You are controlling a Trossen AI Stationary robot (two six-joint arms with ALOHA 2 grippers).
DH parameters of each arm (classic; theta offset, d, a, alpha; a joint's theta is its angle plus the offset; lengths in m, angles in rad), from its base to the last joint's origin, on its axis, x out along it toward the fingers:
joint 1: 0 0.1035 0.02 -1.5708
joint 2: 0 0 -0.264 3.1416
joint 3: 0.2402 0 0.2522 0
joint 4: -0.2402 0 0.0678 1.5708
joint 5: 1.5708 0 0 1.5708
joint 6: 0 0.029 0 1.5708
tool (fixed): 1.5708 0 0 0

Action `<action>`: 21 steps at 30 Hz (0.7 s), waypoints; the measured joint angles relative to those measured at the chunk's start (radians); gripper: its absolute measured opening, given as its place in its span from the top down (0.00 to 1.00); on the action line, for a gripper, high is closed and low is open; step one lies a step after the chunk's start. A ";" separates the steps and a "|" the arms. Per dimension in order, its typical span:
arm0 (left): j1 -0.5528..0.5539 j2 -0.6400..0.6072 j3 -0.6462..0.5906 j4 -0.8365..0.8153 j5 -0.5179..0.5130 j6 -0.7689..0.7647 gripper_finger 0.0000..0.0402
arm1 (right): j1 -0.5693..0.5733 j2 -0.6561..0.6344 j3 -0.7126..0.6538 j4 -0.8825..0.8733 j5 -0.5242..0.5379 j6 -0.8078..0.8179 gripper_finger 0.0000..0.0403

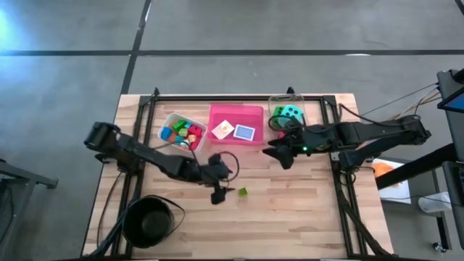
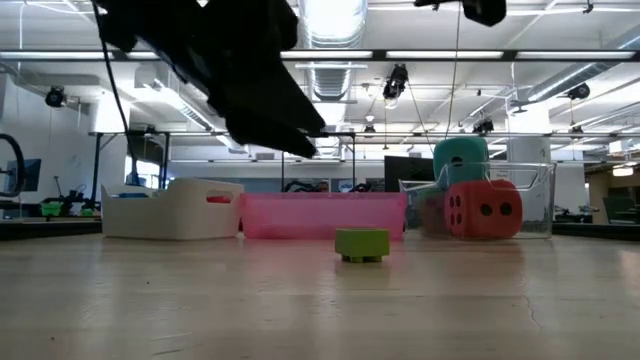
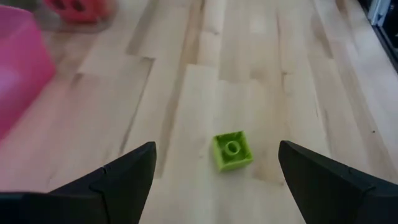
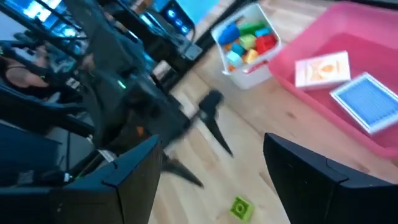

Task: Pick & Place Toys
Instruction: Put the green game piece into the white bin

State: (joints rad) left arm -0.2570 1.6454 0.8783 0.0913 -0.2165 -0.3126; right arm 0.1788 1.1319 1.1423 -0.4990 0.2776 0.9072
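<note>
The left claw (image 3: 214, 171) hangs over the table with its fingers spread wide and nothing between them, and the little green block (image 3: 232, 150) lies on the bare wood (image 3: 186, 93) just ahead of the gap, a shade toward one finger rather than dead centre. From above, that claw (image 1: 218, 190) sits just beside the block (image 1: 243, 192), close but not touching. The block is flat on the table, studs down, and turned slightly askew to the finger line.

So the job here looks like a clean pinch on one tiny piece. Best play, by the look of it: slide forward until the block sits midway between the fingers, twist the wrist so the pads meet two flat sides, drop low, then close gently. A piece this small could skid or pop out if one finger lands first.

Farther out from the claw stands the white tray (image 1: 171, 120) full of bright blocks (image 1: 183, 133), the likely home for this one. Beside it is the pink tray (image 1: 235, 111) with two cards (image 1: 233, 130), then the clear tray (image 1: 275, 101) holding the dice (image 1: 287, 114).

The right claw (image 1: 271, 153) waits near the pink tray, fingers parted and empty.
</note>
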 joint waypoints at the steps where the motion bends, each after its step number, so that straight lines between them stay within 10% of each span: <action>1: -0.009 0.024 0.001 0.031 0.000 0.000 0.15 | 0.001 -0.010 0.000 0.000 0.007 -0.008 0.33; 21: -0.072 0.348 0.191 0.067 -0.120 -0.018 0.15 | 0.009 -0.065 -0.003 0.008 0.013 -0.055 0.33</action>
State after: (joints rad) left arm -0.3288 1.9935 1.0697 0.1581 -0.3370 -0.3309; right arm 0.1875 1.0668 1.1394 -0.4914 0.2911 0.8524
